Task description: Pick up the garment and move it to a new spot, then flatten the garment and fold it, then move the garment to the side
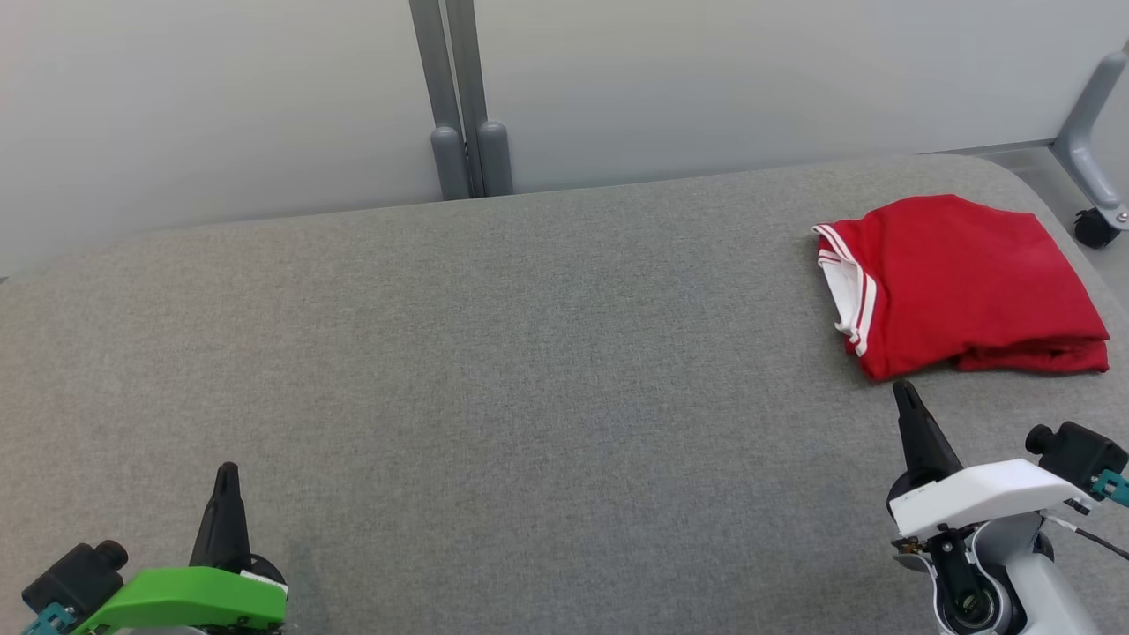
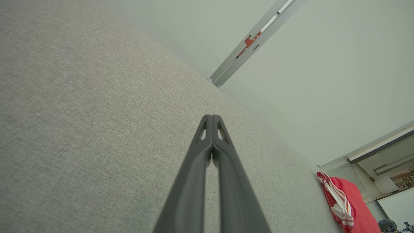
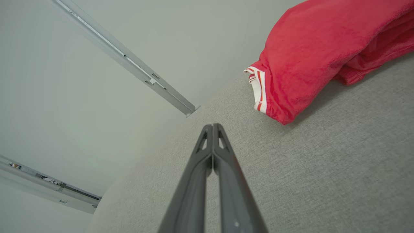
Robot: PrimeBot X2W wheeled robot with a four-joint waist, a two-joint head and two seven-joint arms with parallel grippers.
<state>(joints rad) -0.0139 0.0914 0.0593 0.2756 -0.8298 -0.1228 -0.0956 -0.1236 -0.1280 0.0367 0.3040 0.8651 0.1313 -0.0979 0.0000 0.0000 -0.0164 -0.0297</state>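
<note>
2 grippers sit at the near side, and both are pinched tight with nothing in them. The left gripper (image 1: 227, 472) has a green cover and sits low on the left, well apart from the shirt. In its wrist view, its 2 dark fingers (image 2: 190, 181) touch at the tips above the gray cloth. The right gripper (image 1: 901, 390) has a white cover and sits low on the right. Its tip points up at the shirt and is near the shirt's front edge, but it does not touch it.

Both hang over a big gray tabletop (image 1: 529, 353) with a soft, woven look. The red shirt (image 1: 961, 282) lies folded on the far right part of the tabletop, close to the right edge. 1 white sleeve with red and white stripes (image 1: 848, 287) pokes out on its left side.

Behind the tabletop is a pale wall (image 1: 220, 106) with 2 gray posts (image 1: 467, 132). 1 small black wheel (image 1: 1094, 227) stands on the floor at the far right.
</note>
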